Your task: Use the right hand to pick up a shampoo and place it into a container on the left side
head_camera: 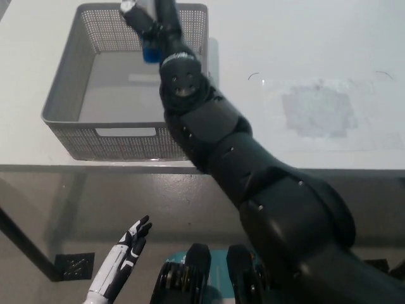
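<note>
I see the shampoo (150,52), a blue bottle mostly hidden by my right hand (147,22), held over the far side of the container (63,101), a grey perforated basket on the table's left side.

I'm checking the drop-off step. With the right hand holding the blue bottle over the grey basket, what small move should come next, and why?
Probably lower the bottle a little, then let go. The right hand holds it above the basket, over the far side of the bare floor, so a short descent should keep it from dropping or tipping. The left hand rests low, below the table edge.
</note>
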{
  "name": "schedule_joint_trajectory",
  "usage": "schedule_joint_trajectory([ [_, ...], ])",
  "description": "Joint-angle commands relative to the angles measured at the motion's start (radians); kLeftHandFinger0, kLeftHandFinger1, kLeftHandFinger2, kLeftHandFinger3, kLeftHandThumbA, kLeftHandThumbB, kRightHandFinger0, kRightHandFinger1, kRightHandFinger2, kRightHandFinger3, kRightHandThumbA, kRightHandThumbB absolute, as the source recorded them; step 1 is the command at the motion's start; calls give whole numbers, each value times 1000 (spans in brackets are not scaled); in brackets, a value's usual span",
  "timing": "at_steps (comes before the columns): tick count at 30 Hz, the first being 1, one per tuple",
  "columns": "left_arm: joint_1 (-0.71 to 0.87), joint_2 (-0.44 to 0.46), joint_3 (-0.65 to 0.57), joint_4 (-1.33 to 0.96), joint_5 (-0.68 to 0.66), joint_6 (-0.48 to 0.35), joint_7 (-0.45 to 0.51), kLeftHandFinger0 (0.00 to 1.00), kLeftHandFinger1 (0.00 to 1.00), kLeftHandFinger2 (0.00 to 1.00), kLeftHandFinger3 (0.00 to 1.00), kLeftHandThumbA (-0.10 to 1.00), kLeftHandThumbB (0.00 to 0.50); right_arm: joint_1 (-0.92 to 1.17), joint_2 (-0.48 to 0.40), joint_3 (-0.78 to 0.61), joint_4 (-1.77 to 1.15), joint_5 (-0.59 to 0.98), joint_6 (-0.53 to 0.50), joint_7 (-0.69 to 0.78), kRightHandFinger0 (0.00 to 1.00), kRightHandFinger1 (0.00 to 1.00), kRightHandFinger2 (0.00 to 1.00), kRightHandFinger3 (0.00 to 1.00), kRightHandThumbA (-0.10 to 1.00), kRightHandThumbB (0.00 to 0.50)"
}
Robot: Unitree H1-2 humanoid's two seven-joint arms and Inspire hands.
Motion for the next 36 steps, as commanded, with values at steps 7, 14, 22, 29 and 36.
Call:
schedule_joint_trajectory([
  [7, -38, 24, -12, -47, 3, 20, -36, 1000, 1000, 1000, 1000, 1000, 287, 22, 5, 60, 17, -32, 30, 2, 0, 382, 843, 855, -100, 129],
  [14, -47, 32, -12, -50, -7, 27, -53, 1000, 1000, 1000, 1000, 1000, 288, 49, -3, 83, 14, -50, 16, -16, 112, 469, 861, 765, -75, 197],
  [22, -50, 38, -19, -52, -7, 38, -66, 1000, 1000, 1000, 1000, 1000, 303, 61, -48, 130, 5, -57, 18, 161, 1000, 1000, 1000, 1000, 821, 436],
  [29, -52, 41, -24, -50, 4, 32, -67, 1000, 1000, 1000, 1000, 1000, 296, 61, -65, 152, -1, -60, 32, 176, 1000, 1000, 1000, 1000, 1000, 494],
  [36, -58, 40, -24, -51, 0, 36, -73, 1000, 1000, 1000, 1000, 1000, 305, 31, -86, 152, -32, -58, -6, 170, 1000, 1000, 1000, 1000, 1000, 449],
])
